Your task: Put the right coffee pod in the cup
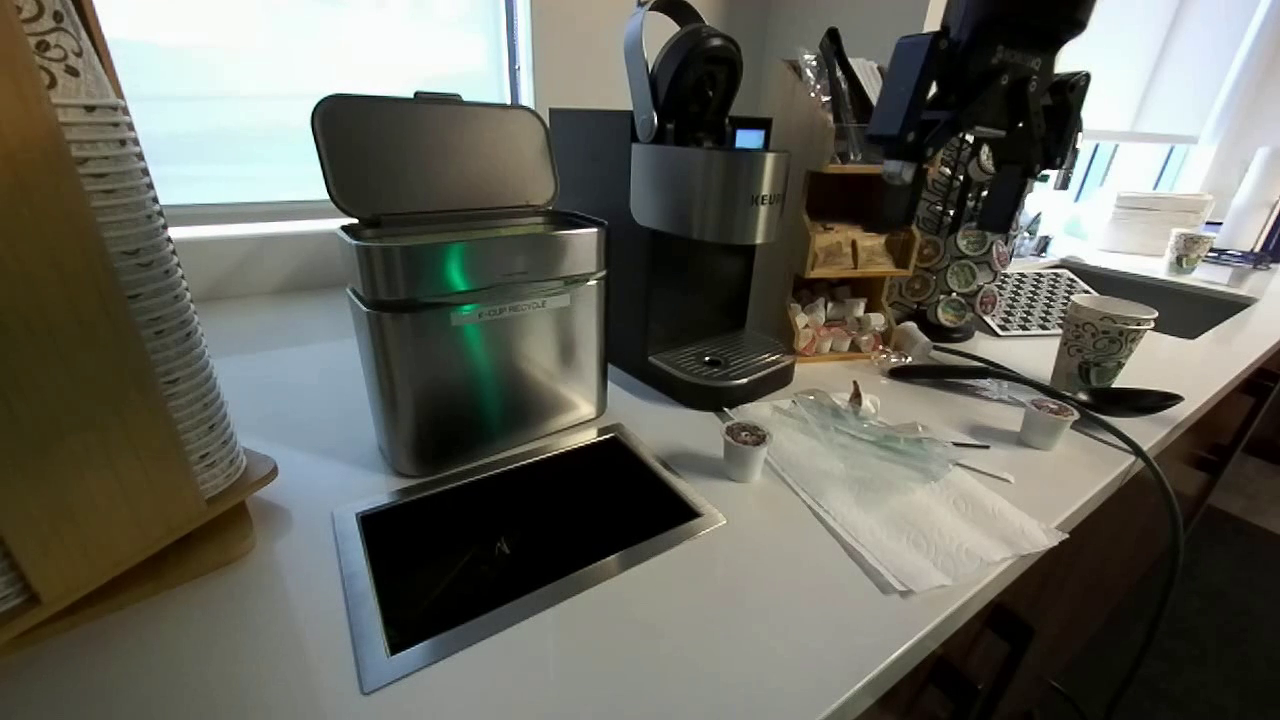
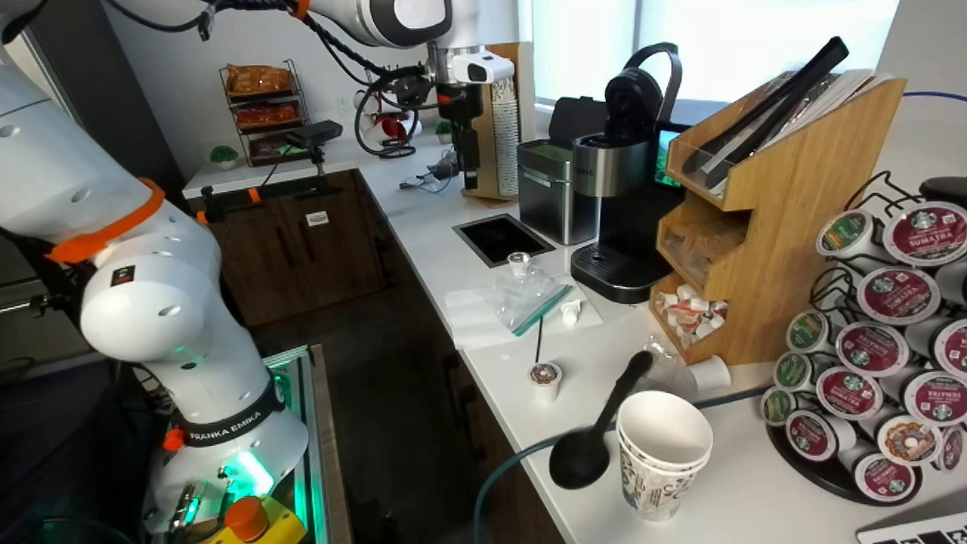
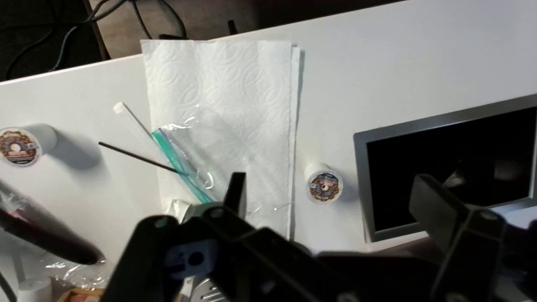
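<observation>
Two pale coffee pods with round brown-patterned lids stand upright on the counter. One coffee pod (image 1: 745, 455) stands between the dark counter opening and the paper towel; it shows also in an exterior view (image 2: 519, 262) and the wrist view (image 3: 324, 185). The other coffee pod (image 1: 1045, 426) is near the spoon, also in view here (image 2: 544, 382) and in the wrist view (image 3: 23, 144). The cup (image 1: 1098, 345) is a pale patterned paper cup in a small stack, upright (image 2: 659, 461). My gripper (image 1: 950, 205) is open and empty, high above the counter (image 2: 470, 177); in the wrist view its fingers (image 3: 331, 191) frame the first pod, far below.
A black coffee machine (image 1: 712, 260) and a steel bin (image 1: 480, 340) stand behind the opening (image 1: 530, 540). A paper towel (image 1: 900, 540) with a plastic bag lies mid-counter. A black spoon (image 2: 582, 453), a cable (image 2: 521, 457) and a pod carousel (image 2: 869, 363) are near the cup.
</observation>
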